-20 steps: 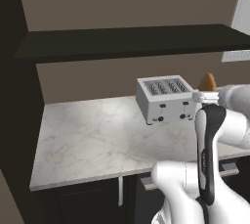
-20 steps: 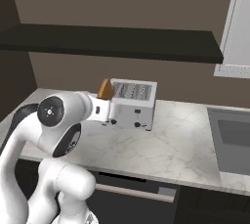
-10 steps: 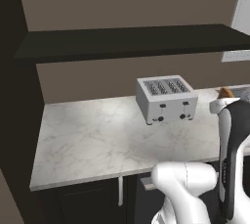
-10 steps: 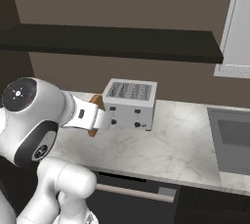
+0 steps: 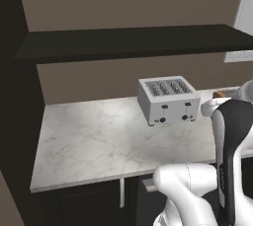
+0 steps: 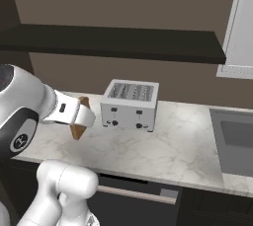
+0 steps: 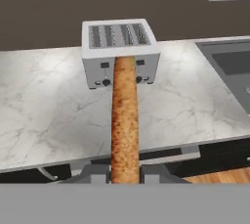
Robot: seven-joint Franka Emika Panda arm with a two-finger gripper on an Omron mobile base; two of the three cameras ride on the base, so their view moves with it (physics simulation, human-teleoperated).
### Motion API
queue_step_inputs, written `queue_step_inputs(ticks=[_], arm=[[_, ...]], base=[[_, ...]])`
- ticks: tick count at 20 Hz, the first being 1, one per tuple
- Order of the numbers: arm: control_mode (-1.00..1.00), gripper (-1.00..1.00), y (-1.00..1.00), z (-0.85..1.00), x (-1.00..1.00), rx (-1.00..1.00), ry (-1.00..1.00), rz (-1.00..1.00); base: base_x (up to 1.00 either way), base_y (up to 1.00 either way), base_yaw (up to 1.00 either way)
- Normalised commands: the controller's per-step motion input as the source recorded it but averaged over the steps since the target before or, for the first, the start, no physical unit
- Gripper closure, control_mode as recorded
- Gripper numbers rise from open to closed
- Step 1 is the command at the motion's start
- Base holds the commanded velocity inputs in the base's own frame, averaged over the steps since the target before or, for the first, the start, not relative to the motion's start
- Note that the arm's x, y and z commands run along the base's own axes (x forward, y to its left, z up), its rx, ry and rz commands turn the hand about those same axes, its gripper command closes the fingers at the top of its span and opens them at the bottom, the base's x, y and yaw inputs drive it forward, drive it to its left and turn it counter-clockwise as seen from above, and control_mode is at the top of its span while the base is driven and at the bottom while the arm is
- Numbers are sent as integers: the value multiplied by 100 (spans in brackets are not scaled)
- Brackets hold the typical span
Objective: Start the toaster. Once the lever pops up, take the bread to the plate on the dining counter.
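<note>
With the end effector clamped edge-on around the bread, clear of the toaster, carry it level and slow toward the plate.

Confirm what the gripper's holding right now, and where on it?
The gripper is shut on the bread, pinched across its faces near its middle; its ends stick out above and below the fingers.

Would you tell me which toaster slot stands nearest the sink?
The end slot on the toaster, the one at its sink side; the other three sit further from it.
</note>
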Motion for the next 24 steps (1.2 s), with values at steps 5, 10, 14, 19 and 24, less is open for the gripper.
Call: queue_step_inputs(ticks=[5, 10, 14, 19, 24], arm=[[-100, 100, 46, 0, 0, 0, 0, 1], [-100, 100, 23, 0, 0, 0, 0, 2], [-100, 100, 0, 0, 8, 0, 0, 7], [-100, 100, 0, 0, 0, 0, 0, 5], [100, 100, 0, 0, 0, 0, 0, 3]], base=[[0, 0, 0], [0, 0, 0], [0, 0, 0], [0, 0, 0], [-1, 0, 0]])
